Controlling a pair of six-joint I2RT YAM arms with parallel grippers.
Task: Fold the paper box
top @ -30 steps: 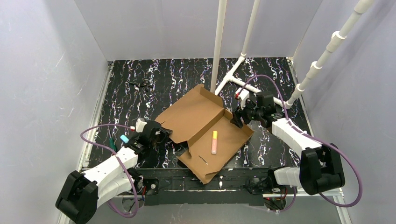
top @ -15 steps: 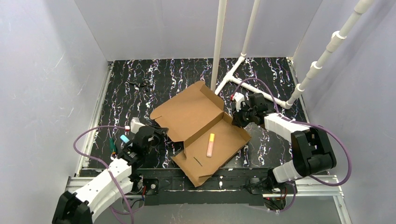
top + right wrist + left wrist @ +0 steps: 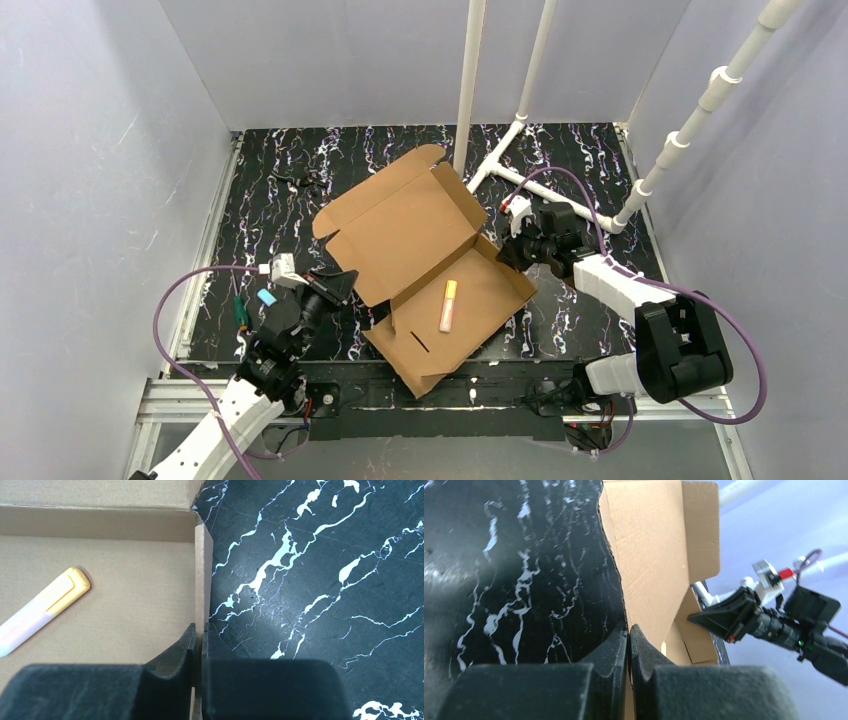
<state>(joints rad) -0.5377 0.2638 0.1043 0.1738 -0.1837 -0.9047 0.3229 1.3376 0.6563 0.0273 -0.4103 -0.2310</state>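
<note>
The brown cardboard paper box (image 3: 420,260) lies open mid-table, its lid panel (image 3: 395,225) tilted up toward the back left and its shallow tray (image 3: 470,310) toward the front. My left gripper (image 3: 335,285) is shut on the lid's left edge; in the left wrist view the cardboard edge (image 3: 624,580) runs straight into the closed jaws of that gripper (image 3: 629,630). My right gripper (image 3: 507,250) is shut on the tray's right side wall (image 3: 202,570), which passes between the pads of the right gripper (image 3: 198,630).
A yellow-capped highlighter (image 3: 447,305) lies loose inside the tray, seen close in the right wrist view as the highlighter (image 3: 42,610). White PVC pipes (image 3: 467,90) stand just behind the box. A small dark object (image 3: 305,180) sits at the back left.
Both grippers have closed on the box edges. The lid panel has risen and swung toward the back left, and the left gripper has moved up.
</note>
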